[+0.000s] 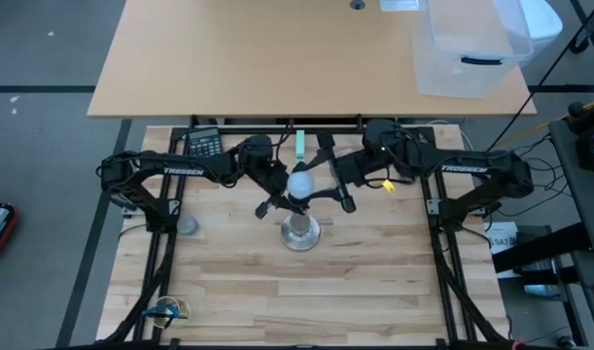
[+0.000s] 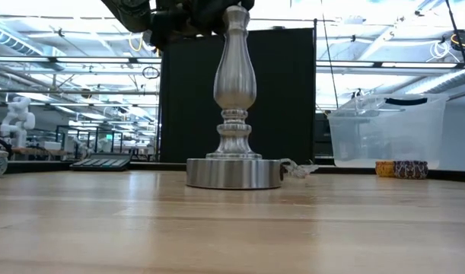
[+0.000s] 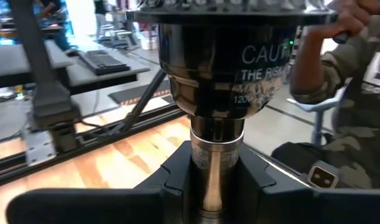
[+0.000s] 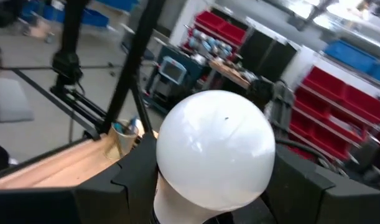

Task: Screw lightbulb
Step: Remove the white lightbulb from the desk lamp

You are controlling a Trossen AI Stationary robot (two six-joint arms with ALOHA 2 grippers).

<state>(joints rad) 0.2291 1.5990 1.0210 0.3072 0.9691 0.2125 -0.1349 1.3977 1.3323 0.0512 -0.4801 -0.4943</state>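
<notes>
At table centre: left end effector (image 1: 274, 203) clamps stand (image 1: 299, 233) neck; right end effector (image 1: 328, 192) grips lightbulb (image 1: 301, 183).

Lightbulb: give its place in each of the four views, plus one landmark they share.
High view: lightbulb at centre, above the silver stand.
Low view: not in it; cut off above the stand.
Left wrist view: not in it; only the black socket shows.
Right wrist view: fills the centre.
Shared landmark: the tabletop.

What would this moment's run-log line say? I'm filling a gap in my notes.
step: screwing in | left gripper: clamped on stand neck | right gripper: holding lightbulb over socket
</notes>
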